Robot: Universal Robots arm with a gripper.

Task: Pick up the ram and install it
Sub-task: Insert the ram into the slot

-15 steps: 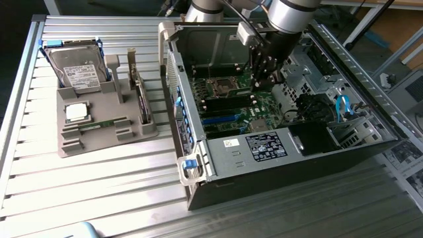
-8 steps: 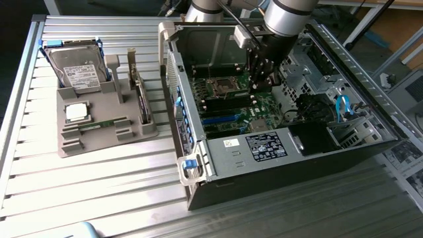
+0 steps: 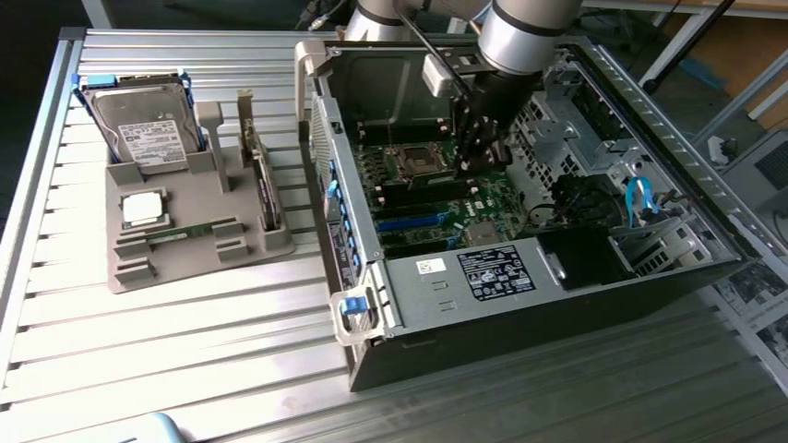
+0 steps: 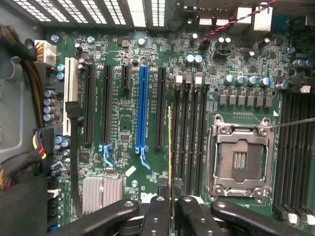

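Observation:
My gripper [image 4: 170,199] is shut on the ram [image 4: 170,147], which I see edge-on in the wrist view as a thin yellow-green line between the two black fingers. The ram hangs over the motherboard, just beside the row of black memory slots [image 4: 189,132] that flank the open CPU socket [image 4: 239,160]. I cannot tell whether its lower edge touches a slot. In the exterior view the gripper [image 3: 481,152] reaches down inside the open computer case [image 3: 369,305], right next to the CPU socket [image 3: 412,163].
On the exterior view's left, a grey parts holder [image 3: 136,268] carries a hard drive [image 3: 142,129], a square silver CPU [image 3: 144,208] and another green ram stick [image 3: 185,233]. Case walls, a drive cage [image 3: 579,129] and cables [image 3: 640,198] surround the gripper.

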